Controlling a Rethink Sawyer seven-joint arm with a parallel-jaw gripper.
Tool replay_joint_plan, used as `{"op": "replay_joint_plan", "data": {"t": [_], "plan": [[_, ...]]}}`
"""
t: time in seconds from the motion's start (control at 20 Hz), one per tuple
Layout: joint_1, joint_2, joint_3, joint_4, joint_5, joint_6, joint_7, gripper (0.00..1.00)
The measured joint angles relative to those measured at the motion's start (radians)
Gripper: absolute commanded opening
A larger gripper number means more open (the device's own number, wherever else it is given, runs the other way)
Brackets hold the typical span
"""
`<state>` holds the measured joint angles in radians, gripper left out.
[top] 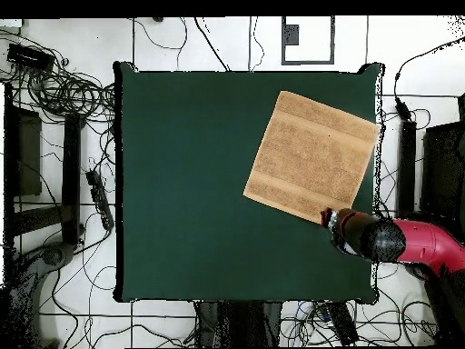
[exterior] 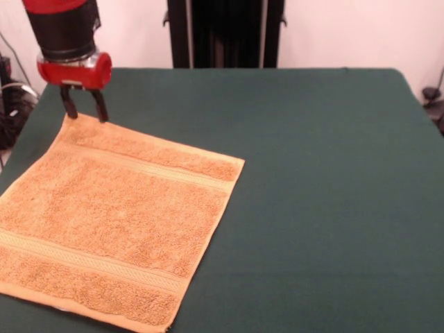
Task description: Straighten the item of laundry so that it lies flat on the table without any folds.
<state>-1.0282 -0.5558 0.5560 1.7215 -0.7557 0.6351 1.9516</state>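
The red and black gripper [exterior: 84, 109] hangs with its 2 dark fingers [exterior: 69, 105] spread apart, empty, at one corner of the square orange-tan terry towel [exterior: 114, 215], which lies flat on the dark green cloth-covered table [exterior: 326, 194].

Bare table [exterior: 326, 194] lies open beside the flat towel [exterior: 118, 215]; only the hand [exterior: 84, 111] stands at its corner.
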Motion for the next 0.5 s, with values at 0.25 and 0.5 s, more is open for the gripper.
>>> {"op": "replay_joint_plan", "data": {"t": [0.25, 0.5], "plan": [[-0.008, 0.055, 0.000, -0.064, -0.017, -0.009, 0.000, 1.00], [-0.023, 0.105, 0.000, -0.126, -0.021, -0.009, 0.000, 1.00]]}}
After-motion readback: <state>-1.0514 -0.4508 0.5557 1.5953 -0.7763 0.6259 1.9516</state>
